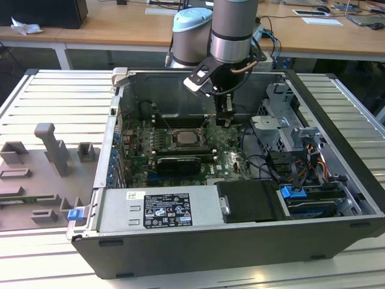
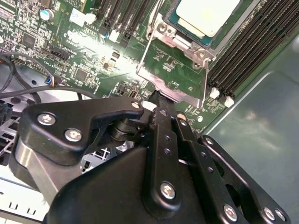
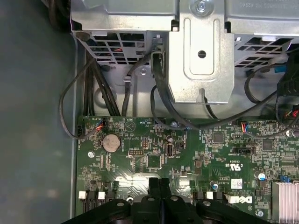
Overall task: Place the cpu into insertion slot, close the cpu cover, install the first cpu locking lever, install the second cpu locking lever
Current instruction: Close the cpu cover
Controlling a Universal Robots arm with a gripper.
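Observation:
The cpu point(image 2: 205, 16) lies pale and flat in the insertion slot point(image 1: 183, 139) on the green board, in the middle of the open computer case. The cpu cover point(image 2: 198, 63), a silvery frame with a window, stands tilted up off the slot. My gripper point(image 2: 158, 103) hangs just to the exterior view's right of the slot point(image 1: 224, 120), its black fingers point(image 3: 153, 185) shut together. The fingertips meet the cover's free edge; they do not pinch it. A thin wire lever point(image 2: 148, 44) stands raised beside the slot.
Long black memory slots point(image 2: 247, 51) flank the slot. A black graphics card point(image 1: 175, 164) lies just in front of it. A metal drive cage point(image 1: 283, 126) and cable bundles point(image 1: 271, 162) crowd the exterior view's right. The power supply point(image 1: 162, 209) sits in front, the case walls point(image 1: 337, 120) around.

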